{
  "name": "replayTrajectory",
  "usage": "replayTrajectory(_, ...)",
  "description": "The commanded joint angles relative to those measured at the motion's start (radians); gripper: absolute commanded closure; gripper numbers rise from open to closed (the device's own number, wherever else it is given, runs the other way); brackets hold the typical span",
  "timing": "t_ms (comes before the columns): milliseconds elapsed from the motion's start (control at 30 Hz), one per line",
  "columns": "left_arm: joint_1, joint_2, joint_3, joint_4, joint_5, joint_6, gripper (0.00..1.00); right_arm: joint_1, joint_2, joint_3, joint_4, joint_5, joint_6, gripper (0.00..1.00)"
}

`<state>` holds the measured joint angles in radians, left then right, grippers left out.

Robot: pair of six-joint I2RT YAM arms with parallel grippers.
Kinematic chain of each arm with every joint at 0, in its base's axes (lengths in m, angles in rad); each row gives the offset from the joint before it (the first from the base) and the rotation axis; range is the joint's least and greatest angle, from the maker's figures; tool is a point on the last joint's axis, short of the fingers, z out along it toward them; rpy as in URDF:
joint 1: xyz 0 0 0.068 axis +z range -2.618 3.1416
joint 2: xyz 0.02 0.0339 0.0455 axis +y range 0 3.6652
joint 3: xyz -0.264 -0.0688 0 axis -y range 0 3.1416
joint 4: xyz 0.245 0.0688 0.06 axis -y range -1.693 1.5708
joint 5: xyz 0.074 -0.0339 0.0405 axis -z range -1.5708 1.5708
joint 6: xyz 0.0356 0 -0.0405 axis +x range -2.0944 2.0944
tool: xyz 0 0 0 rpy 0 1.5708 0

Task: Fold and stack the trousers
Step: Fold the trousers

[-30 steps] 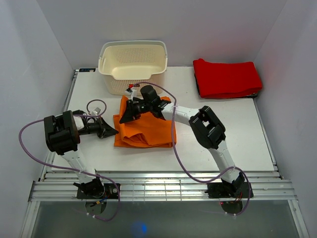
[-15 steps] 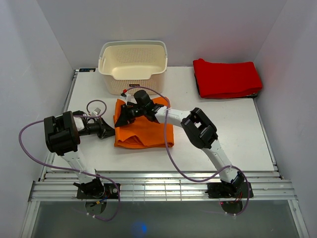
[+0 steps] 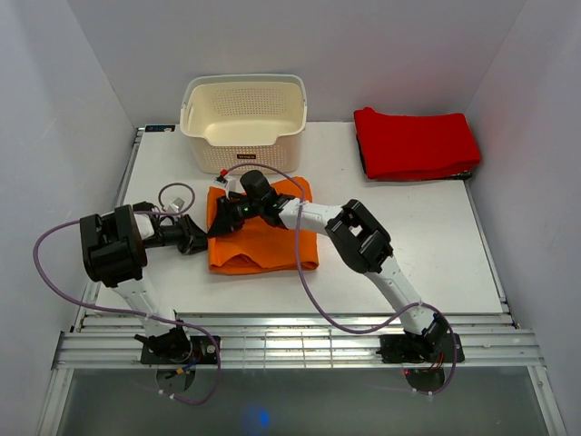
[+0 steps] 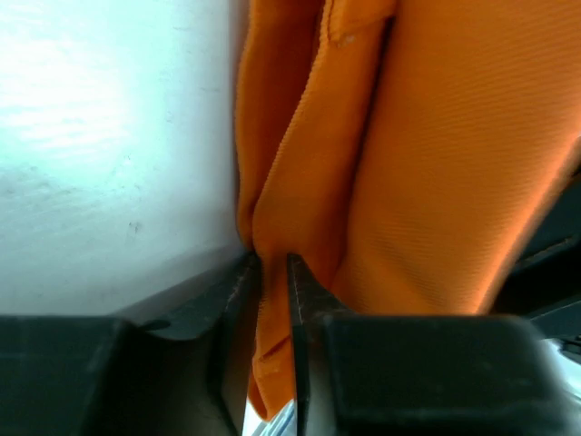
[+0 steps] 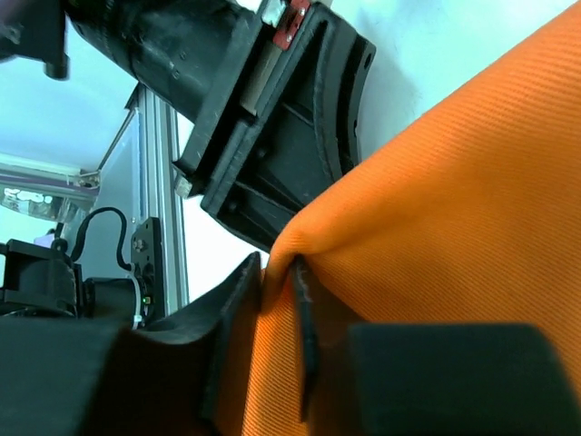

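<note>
**Fold nearly closed, stacking not yet done**

Nearest me, the left end effector [image 3: 194,238] sits at the bundle's left edge. Its jaws are almost together, with a ridge of cloth pinched between them. The right end effector [image 3: 223,216] reaches across to that same edge, jaws just as narrow on a corner. The trousers [image 3: 268,245] lie mid-bench [image 3: 408,241] as a rough orange rectangle, finely ribbed, soft and layered. I judge the folding mostly done, with stacking left to do. Beyond stand a perforated cream basket [image 3: 245,150] and, far right, a folded red cloth [image 3: 413,141].

Left arm low by table [image 3: 418,236] left edge; left gripper [image 3: 201,239] jaws narrow, pinching trousers [image 3: 268,247]. Right arm stretched leftward, right gripper [image 3: 218,218] pinching same cloth.
</note>
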<state>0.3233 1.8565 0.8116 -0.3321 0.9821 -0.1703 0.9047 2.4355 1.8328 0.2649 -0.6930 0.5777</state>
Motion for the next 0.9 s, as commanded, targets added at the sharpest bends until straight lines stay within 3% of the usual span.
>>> replayTrajectory(0,0.045,-0.032,0.026,-0.099,-0.227,0.060,0.64,0.010,-0.016,0.049,0.062,0.000,-0.041,0.71)
replayTrajectory(33,0.065,-0.043,0.038,-0.114,-0.250,0.066,0.60,0.010,-0.026,0.049,0.050,-0.005,-0.045,0.57)
replayTrajectory(100,0.138,-0.083,0.072,-0.159,-0.272,0.093,0.52,0.002,-0.061,0.051,0.034,-0.011,-0.068,0.44)
replayTrajectory(133,0.161,-0.095,0.086,-0.176,-0.284,0.106,0.50,-0.001,-0.078,0.048,0.019,-0.020,-0.073,0.30)
replayTrajectory(233,0.265,-0.134,0.182,-0.243,-0.245,0.182,0.49,-0.024,-0.191,0.034,-0.006,-0.057,-0.090,0.06)
replayTrajectory(267,0.276,-0.143,0.208,-0.277,-0.223,0.218,0.49,-0.042,-0.219,0.028,-0.019,-0.071,-0.099,0.02)
replayTrajectory(400,0.286,-0.197,0.322,-0.402,-0.009,0.449,0.48,-0.136,-0.374,-0.070,-0.136,-0.143,-0.189,0.03)
replayTrajectory(467,0.271,-0.242,0.337,-0.485,0.137,0.532,0.39,-0.218,-0.477,-0.160,-0.153,-0.215,-0.219,0.03)
replayTrajectory(667,0.122,-0.309,0.201,-0.510,0.332,0.598,0.36,-0.351,-0.615,-0.507,-0.156,-0.417,-0.150,0.00)
replayTrajectory(833,-0.006,-0.275,0.071,-0.357,0.331,0.468,0.37,-0.346,-0.667,-0.825,0.259,-0.496,0.103,0.00)
replayTrajectory(867,-0.016,-0.257,0.052,-0.326,0.331,0.439,0.37,-0.340,-0.649,-0.869,0.284,-0.502,0.128,0.04)
